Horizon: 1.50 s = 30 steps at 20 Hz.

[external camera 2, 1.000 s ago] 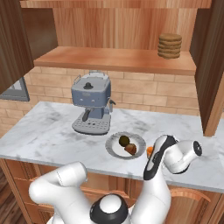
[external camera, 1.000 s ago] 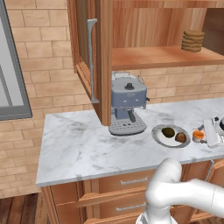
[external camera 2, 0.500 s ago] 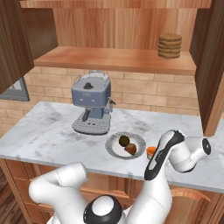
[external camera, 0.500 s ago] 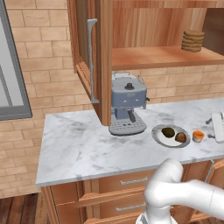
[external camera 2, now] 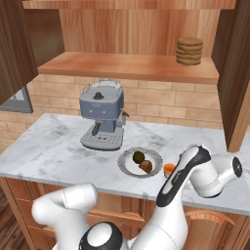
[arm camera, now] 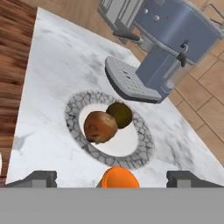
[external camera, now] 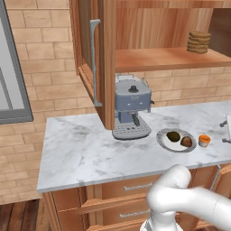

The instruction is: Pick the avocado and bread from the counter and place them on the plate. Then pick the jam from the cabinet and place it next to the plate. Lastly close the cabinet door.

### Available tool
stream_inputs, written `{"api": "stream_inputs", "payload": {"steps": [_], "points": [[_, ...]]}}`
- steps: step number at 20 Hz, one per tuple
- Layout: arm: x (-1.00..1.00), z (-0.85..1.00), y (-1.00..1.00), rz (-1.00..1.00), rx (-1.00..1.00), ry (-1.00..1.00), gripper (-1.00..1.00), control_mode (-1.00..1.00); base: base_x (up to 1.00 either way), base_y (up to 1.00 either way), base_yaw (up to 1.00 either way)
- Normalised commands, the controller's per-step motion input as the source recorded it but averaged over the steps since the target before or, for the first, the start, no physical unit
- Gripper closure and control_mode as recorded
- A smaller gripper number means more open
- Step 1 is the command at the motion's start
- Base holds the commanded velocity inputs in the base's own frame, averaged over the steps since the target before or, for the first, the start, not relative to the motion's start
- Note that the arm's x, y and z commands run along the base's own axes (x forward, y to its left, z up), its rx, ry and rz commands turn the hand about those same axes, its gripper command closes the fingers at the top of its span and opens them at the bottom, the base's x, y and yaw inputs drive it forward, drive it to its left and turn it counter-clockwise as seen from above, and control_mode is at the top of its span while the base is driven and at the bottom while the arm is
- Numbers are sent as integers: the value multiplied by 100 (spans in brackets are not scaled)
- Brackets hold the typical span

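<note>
My gripper (arm camera: 111, 177) is spread wide and empty, tips either side of the jam (arm camera: 117, 178), which sits on the counter (external camera: 90, 149) just beside the plate (arm camera: 144, 144), toward the front edge: looks placed, I judge. Avocado (arm camera: 120, 114) and bread (arm camera: 100, 127) touch on the plate, so both are done. Coffee machine (external camera: 131, 106) stands behind the plate, nearer the back edge. Cabinet door (external camera: 88, 58) hangs open; closing it is what's left.

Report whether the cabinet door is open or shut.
Open. The cabinet door swings out edge-on toward the camera, leaving the shelf exposed.
</note>
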Motion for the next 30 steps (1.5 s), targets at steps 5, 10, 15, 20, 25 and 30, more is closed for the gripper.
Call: {"api": "stream_inputs", "payload": {"steps": [5, 10, 15, 20, 25, 30], "points": [[-34, 9, 44, 0, 2, -7, -100, -100, 0, 0, 0], [0, 0, 67, 0, 6, -8, -100, -100, 0, 0, 0], [-2, 13, 20, 5, 14, -9, -100, -100, 0, 0, 0], [-15, 26, 20, 3, 8, -9, -100, -100, 0, 0, 0], [-26, 45, 13, 0, 0, -11, -100, -100, 0, 0, 0], [12, 22, 3, -10, 1, 6, -100, -100, 0, 0, 0]]}}
